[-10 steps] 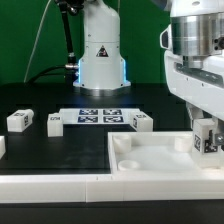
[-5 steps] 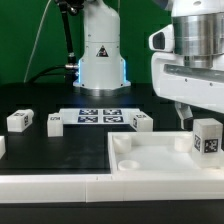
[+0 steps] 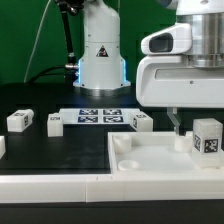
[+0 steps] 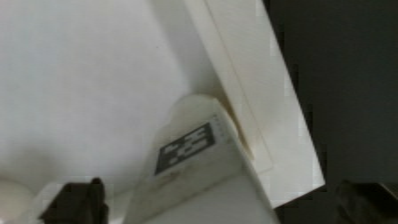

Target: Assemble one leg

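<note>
A leg (image 3: 207, 137), a small white block with a black-and-white tag, stands upright near the front right corner of the large flat white square piece (image 3: 150, 168). My gripper (image 3: 196, 118) hangs just above it, open and empty. One dark finger (image 3: 178, 122) shows to the leg's left, apart from it. In the wrist view the tagged leg (image 4: 187, 147) lies below, beside the raised rim (image 4: 249, 90) of the white piece. The gripper (image 4: 219, 205) has its two fingertips (image 4: 75, 203) spread wide with the standing leg loose between them.
Three more loose legs (image 3: 18, 120), (image 3: 55, 123), (image 3: 142, 121) lie on the black table. Part of another white piece (image 3: 2, 146) shows at the left edge. The marker board (image 3: 98, 116) lies at the middle back, in front of the robot base (image 3: 100, 55).
The gripper has let go of the leg and stayed at the same height and place. The leg stays standing on the white piece.
</note>
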Motion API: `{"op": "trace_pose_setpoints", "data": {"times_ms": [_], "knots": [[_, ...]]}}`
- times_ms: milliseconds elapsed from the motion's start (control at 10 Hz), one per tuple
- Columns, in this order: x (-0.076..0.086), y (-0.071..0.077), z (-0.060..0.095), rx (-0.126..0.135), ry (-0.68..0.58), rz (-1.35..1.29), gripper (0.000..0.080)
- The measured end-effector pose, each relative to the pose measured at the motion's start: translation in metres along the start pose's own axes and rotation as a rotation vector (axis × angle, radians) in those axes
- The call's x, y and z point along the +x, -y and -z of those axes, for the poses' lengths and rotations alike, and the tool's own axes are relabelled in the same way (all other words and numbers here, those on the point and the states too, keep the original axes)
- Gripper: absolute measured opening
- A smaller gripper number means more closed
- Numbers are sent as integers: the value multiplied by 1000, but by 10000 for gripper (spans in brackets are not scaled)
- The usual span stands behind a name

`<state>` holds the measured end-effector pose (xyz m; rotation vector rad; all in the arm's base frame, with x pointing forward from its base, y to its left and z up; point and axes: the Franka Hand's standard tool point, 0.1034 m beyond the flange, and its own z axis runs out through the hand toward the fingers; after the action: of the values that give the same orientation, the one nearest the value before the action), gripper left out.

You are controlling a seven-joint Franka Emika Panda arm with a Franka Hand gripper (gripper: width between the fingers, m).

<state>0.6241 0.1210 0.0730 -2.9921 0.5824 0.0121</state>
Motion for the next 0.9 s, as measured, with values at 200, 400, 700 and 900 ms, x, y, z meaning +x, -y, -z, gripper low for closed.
{"op": "trace_pose_setpoints", "data": {"times_ms": [200, 400, 700, 900], "knots": [[1, -2, -1, -10, -2, 198, 649], [1, -3, -3, -16, -14, 371, 649], [2, -4, -2, -17, -15, 428, 529], [2, -4, -2, -17, -15, 417, 395]]}}
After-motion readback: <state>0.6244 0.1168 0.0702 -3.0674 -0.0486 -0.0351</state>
